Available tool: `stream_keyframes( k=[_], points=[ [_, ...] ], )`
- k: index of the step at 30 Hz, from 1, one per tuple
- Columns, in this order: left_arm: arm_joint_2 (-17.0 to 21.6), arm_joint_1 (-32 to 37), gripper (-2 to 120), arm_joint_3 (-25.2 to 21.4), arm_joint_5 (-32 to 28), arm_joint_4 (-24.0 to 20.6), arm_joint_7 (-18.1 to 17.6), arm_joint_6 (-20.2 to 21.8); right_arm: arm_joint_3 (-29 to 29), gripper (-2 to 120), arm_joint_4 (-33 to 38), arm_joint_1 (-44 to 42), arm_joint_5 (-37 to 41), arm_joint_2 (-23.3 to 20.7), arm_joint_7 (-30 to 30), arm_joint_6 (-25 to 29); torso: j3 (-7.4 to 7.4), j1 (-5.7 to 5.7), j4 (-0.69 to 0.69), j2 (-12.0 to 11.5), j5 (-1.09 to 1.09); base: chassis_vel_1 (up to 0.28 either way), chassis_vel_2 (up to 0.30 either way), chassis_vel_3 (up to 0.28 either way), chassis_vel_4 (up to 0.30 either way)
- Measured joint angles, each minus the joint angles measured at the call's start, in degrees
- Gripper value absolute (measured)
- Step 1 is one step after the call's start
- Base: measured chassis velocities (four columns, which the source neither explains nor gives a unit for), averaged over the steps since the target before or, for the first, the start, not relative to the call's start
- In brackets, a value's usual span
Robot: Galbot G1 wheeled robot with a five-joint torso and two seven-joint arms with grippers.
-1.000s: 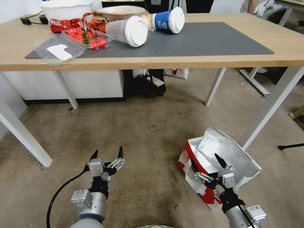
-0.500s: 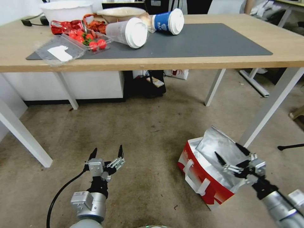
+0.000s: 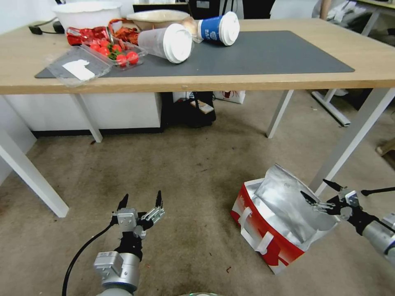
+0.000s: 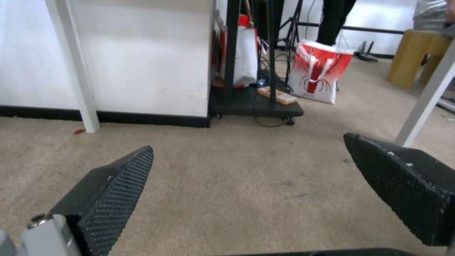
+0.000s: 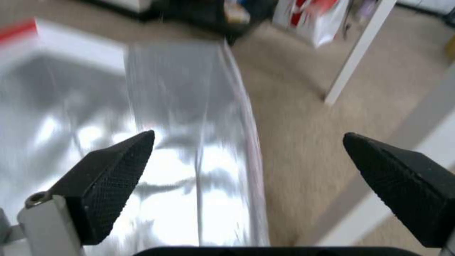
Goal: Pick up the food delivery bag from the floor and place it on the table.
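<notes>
R gripper (image 3: 325, 194), jaws spread & empty, is hovering at the food delivery bag (image 3: 271, 218) foil flap on the floor (image 3: 185, 176), approach step; next needs a grab on flap/strap; L gripper (image 3: 140, 200) is idling, also spread.

We seem to be in an office or lab: a light-wood counter on white metal legs (image 3: 284, 109), stained grey-brown carpet floor (image 3: 185, 172), and a black wheeled equipment stand trailing cables (image 4: 256, 103).

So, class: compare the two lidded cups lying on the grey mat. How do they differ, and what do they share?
The blue cup is blue with white print; the clear cup is see-through and cloudy. The blue cup lies farther from the robot, the clear cup nearer, beside the tomato tray. Both lie on their sides with white lids on.
</notes>
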Motion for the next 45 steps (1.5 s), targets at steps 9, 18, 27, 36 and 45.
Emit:
stream_keyframes(
  k=[9,18,27,36,45],
  points=[
    [-0.72,-0.56,100,-0.04,-0.1,1.15,0.04,0.6,-2.72,100,-3.19,0.99,-2.88,-4.57,-0.82,-3.43,0.0,0.0,0.02,0.03,-0.01,0.0,0.0,0.0,0.0],
    [-0.82,-0.57,100,-0.08,-0.16,1.61,0.0,0.46,-4.17,100,-4.17,1.3,-3.92,-5.93,-0.82,-4.22,0.0,0.0,0.01,0.05,-0.01,0.0,0.0,0.0,0.0],
    [-0.49,-0.58,100,-0.3,-0.46,1.68,-0.09,0.28,-8.14,100,-5.19,3.81,-4.08,-5.44,-0.13,-4.33,0.0,0.01,0.01,0.07,-0.01,0.0,0.0,0.0,0.0],
    [-0.56,-0.69,100,-0.42,-0.6,2.19,-0.12,0.14,-10.96,100,-6.92,6.86,-3.21,-6.09,0.74,-4.95,0.0,0.01,0.01,0.08,-0.01,0.0,0.0,0.0,0.0],
    [-0.68,-1.35,100,-0.33,-0.93,2.88,-0.22,0.11,-13.65,100,-8.27,9.2,-3.14,-6.49,0.97,-6.17,0.0,0.01,0.01,0.08,-0.01,0.0,0.0,0.0,0.0]
  ],
)
